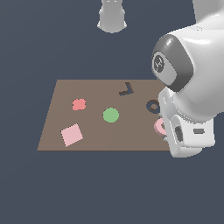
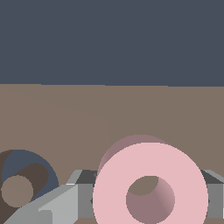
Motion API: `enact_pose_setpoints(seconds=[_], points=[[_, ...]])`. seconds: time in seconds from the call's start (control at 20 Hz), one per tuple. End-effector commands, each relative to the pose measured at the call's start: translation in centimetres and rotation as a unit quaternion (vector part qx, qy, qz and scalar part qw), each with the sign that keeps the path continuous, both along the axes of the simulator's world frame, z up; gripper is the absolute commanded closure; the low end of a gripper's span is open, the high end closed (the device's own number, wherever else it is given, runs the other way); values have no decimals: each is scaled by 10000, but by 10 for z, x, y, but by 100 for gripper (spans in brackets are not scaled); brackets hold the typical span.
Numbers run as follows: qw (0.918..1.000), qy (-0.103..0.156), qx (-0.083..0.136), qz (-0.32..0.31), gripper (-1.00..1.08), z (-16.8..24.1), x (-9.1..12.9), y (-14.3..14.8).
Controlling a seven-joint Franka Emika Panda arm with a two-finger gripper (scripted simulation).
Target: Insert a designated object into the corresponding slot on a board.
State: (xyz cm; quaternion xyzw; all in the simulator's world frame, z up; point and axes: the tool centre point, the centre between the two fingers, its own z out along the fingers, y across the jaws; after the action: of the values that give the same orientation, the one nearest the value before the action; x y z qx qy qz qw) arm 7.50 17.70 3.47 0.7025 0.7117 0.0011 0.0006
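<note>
In the exterior view, the brown board (image 1: 57, 131) lies flat on a dark floor-like ground, and the arm's bulky white wrist covers its corner on the exterior view's right. The pink ring (image 1: 159, 126) peeps out from behind the wrist housing, only a sliver of it showing, just beside the dark ring-shaped slot (image 1: 153, 106), which sits a little farther back on the board. A dark V-shaped recess (image 1: 126, 89) lies beyond that. A green disc (image 1: 110, 115), a red lobed piece (image 1: 79, 104) and a pale pink square (image 1: 71, 134) rest elsewhere on the board, well apart from the ring. The pincer itself is hidden here, so this view does not settle how its jaws stand.

In the wrist view, the ring (image 2: 150, 183) fills the foreground, lying roughly flat with its hole facing the camera, and grey fingers (image 2: 57, 205) flank it on both sides. The pincer (image 2: 144, 197) appears to be pinching the ring across its outer rim. The slot (image 2: 26, 183) lies near, off to one side.

By its look the ring is rigid, light and smooth, so probably a little slippery; opposite points on the outer rim offer the surest hold. No brand, label or writing is readable anywhere.
</note>
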Motion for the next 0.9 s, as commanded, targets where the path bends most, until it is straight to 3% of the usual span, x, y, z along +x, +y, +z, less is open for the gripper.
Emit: enact_pose_setpoints(seconds=[0.0,0.2,0.4,0.6,0.85], points=[[9984,-5,-1,560,108,1,-4,4],[9897,-6,-1,1431,108,1,-11,10],[9734,-8,-2,2290,108,2,-20,15],[9498,-9,-3,3128,108,3,-29,18],[9107,-11,-5,4131,108,3,-41,20]])
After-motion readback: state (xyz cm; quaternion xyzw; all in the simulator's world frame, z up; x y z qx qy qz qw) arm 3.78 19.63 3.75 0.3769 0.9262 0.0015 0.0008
